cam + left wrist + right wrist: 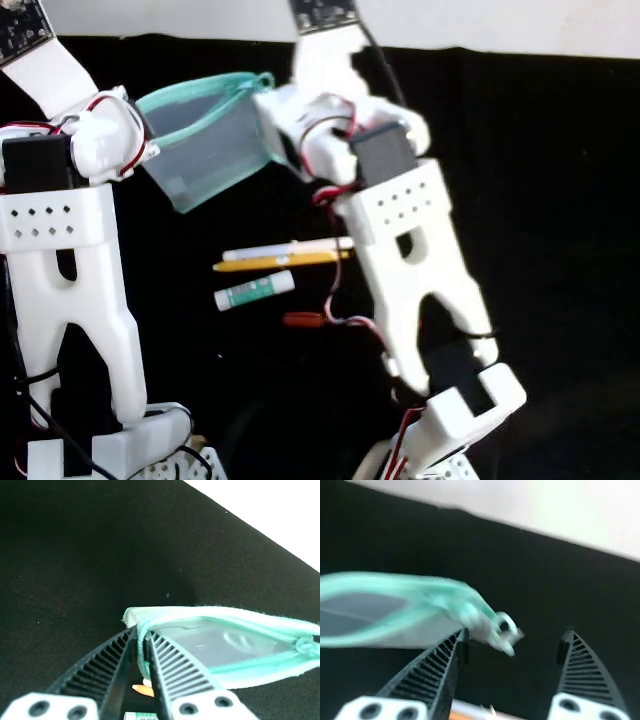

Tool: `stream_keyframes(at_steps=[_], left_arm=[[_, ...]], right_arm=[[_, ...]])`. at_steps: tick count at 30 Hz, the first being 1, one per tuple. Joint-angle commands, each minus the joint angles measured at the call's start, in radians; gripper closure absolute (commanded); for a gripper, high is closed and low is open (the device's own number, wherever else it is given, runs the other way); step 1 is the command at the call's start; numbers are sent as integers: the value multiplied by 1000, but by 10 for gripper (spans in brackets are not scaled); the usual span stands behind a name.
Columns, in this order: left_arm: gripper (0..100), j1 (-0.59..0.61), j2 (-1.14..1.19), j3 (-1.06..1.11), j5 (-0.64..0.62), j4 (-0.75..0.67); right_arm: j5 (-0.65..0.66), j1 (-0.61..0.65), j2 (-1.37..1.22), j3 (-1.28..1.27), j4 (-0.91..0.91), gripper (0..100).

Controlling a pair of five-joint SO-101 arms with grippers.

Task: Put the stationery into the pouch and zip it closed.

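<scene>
**A:** Starting at the left, what do we have hold of, and why there?

**B:** Our left gripper (pixel 141 639) has its jaws clamped on the end seam of the pouch (pixel 205 140). We take that hold to be an anchor, so that the far end can be worked against it.

**A:** Where does the pouch sit?

**B:** It hangs above the table (pixel 540 200), slung between our two arms with its mouth upward. The zip looks open along most of its length, which suits loading from above.

**A:** And the right end?

**B:** The zip pull (pixel 502 625) is there, between the jaws of our right gripper (pixel 516 634). Those jaws stand apart and grip nothing. The pull lies close to one of them, though we cannot tell whether it touches.

**A:** So where is the stationery?

**B:** It is on the table below the pouch, and we make out none of it inside. A glue stick (pixel 255 290), a yellow pen (pixel 280 262) and a white pen (pixel 290 247) lie side by side. A small orange item (pixel 303 320) lies nearer our bases. We judge the packing is not yet begun, and the right gripper is free to fetch them.
</scene>
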State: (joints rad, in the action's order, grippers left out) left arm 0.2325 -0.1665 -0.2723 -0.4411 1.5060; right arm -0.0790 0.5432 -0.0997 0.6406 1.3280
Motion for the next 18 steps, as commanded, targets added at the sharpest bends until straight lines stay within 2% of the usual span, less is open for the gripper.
stream_keyframes(at_steps=[1, 6, 14, 18], left_arm=[[992, 2, 4, 7, -6, -3], [992, 2, 4, 7, -6, -3], [992, 2, 4, 7, -6, -2], [992, 2, 4, 7, -6, -2]], right_arm=[[89, -15, 53, 30, 111, 702], [166, -13, 50, -12, 185, 702], [391, 62, 54, -302, 185, 702], [451, 93, 54, -407, 183, 702]])
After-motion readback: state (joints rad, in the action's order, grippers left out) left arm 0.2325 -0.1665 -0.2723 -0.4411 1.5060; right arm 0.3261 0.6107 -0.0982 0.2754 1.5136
